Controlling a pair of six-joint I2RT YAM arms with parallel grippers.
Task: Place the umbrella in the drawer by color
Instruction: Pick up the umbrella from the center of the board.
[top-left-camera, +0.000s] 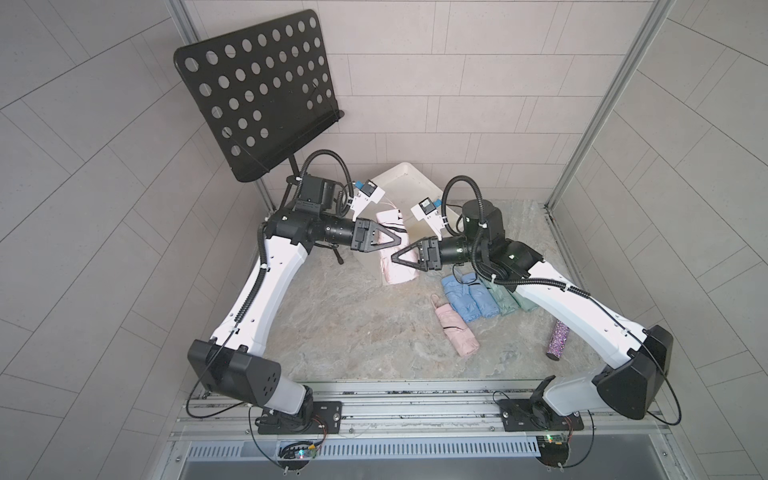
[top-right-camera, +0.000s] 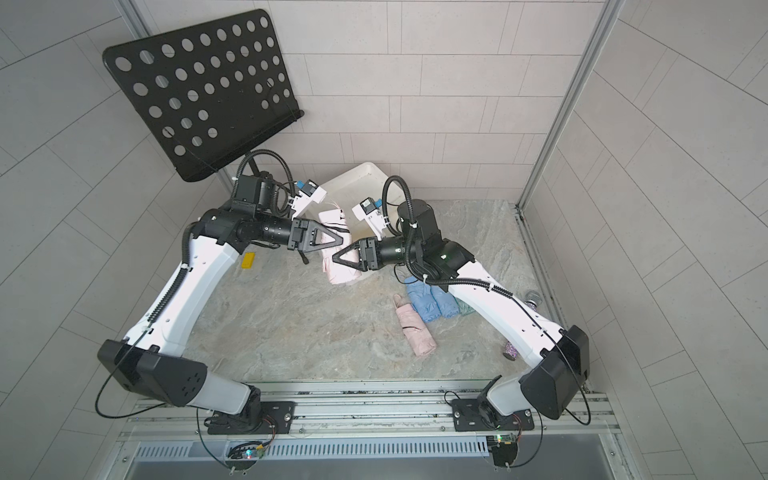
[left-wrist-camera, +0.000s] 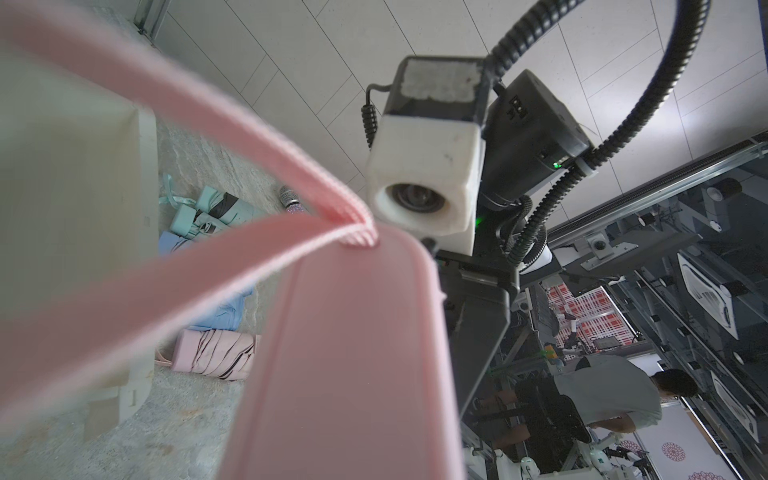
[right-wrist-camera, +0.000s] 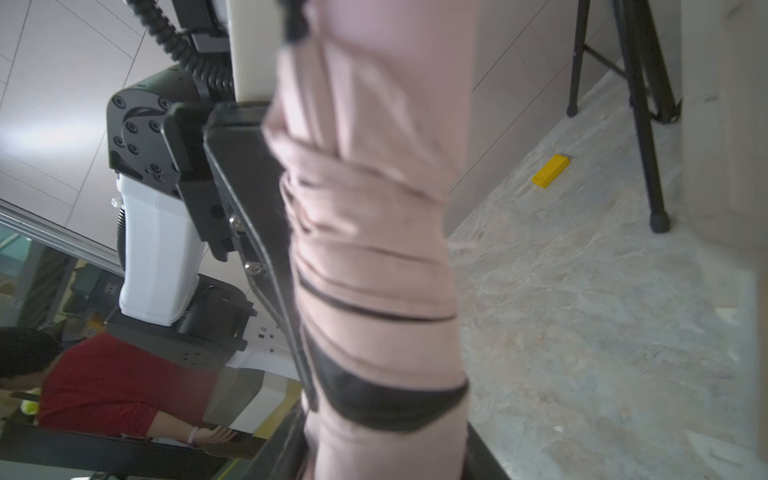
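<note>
– Above the back of the worktop (top-left-camera: 353, 332), just in front of the white drawer (top-left-camera: 409, 178), what is that?
– The pink umbrella (top-left-camera: 397, 275), standing roughly upright in both top views.
– Who has it?
– The left end effector (top-left-camera: 398, 242) is clamped on its upper half. The right end effector (top-left-camera: 395, 258) meets it from the opposite side, slightly lower, tips at the fabric.
– Gripping too?
– I cannot tell; its wrist view is filled by blurred pink folds.
– Anything else?
– The other pink umbrella (top-left-camera: 455, 328), the blue umbrellas (top-left-camera: 467, 299) and the green umbrellas (top-left-camera: 505, 301) lie on the worktop beside the right arm.
</note>
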